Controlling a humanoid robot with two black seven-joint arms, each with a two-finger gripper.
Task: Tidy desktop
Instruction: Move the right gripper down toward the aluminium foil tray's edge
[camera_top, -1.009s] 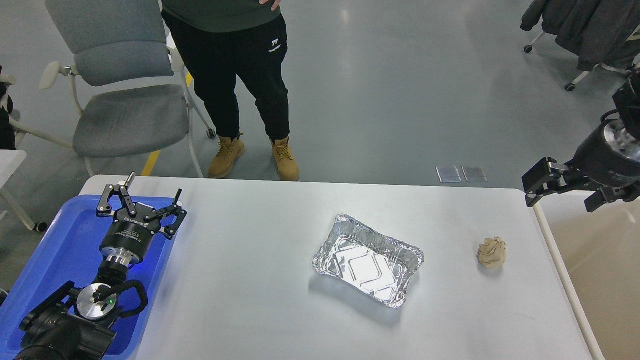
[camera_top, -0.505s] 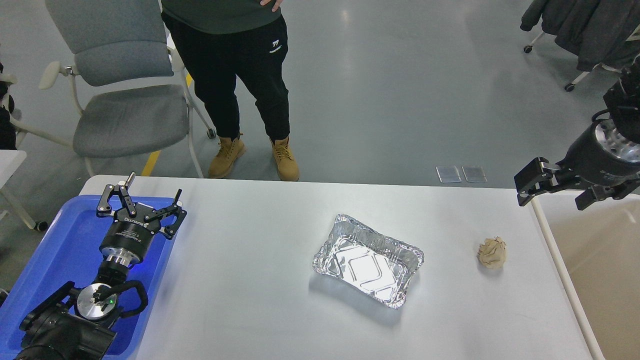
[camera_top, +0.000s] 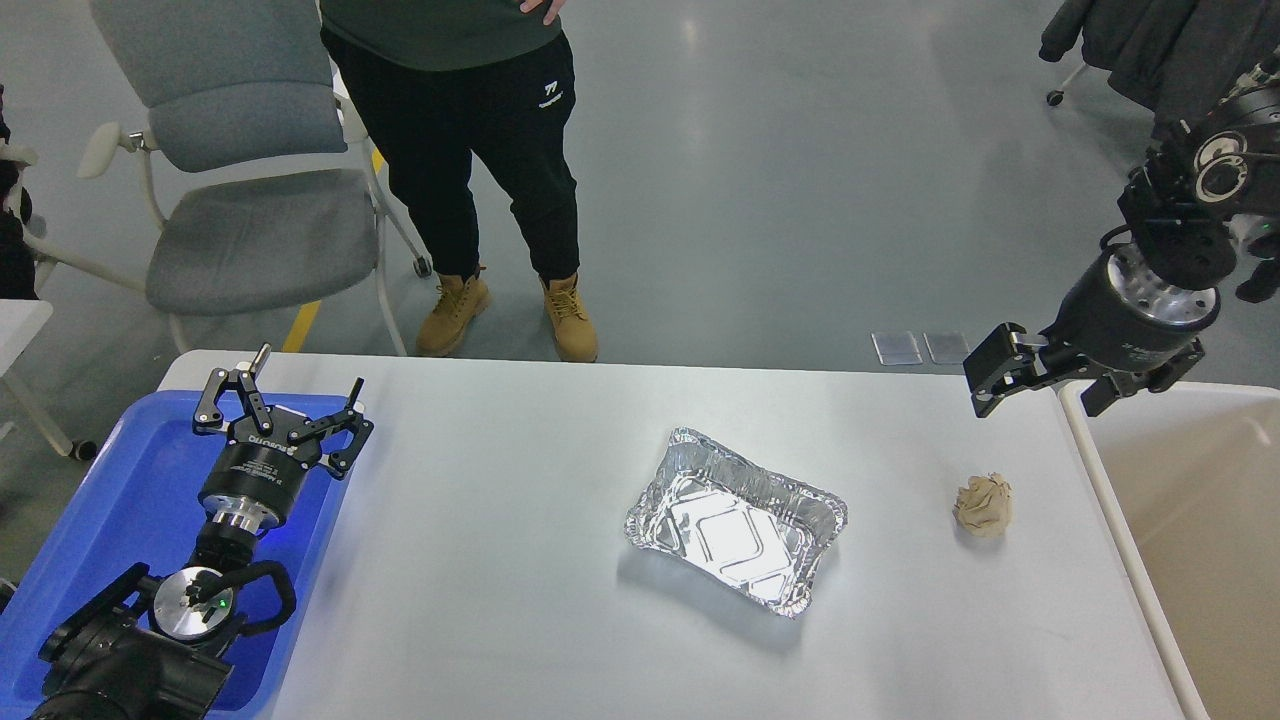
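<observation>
The white-grey desktop (camera_top: 500, 560) fills the lower part of the head view. An empty crinkled foil tray (camera_top: 736, 518) lies right of its middle. A crumpled beige paper ball (camera_top: 983, 503) lies near the right edge. My right gripper (camera_top: 1040, 395) hangs open and empty above the desktop's far right corner, up and right of the paper ball. My left gripper (camera_top: 288, 397) is open and empty above the far end of the blue plastic tray (camera_top: 120, 500) at the left.
A beige, white-rimmed bin (camera_top: 1190, 520) stands against the desktop's right edge. A person in tan boots (camera_top: 505, 310) stands just beyond the far edge. A grey office chair (camera_top: 250, 210) stands at the back left.
My right gripper has moved left and a little down, from over the bin's corner to above the desktop's far right corner. The left arm has not moved.
</observation>
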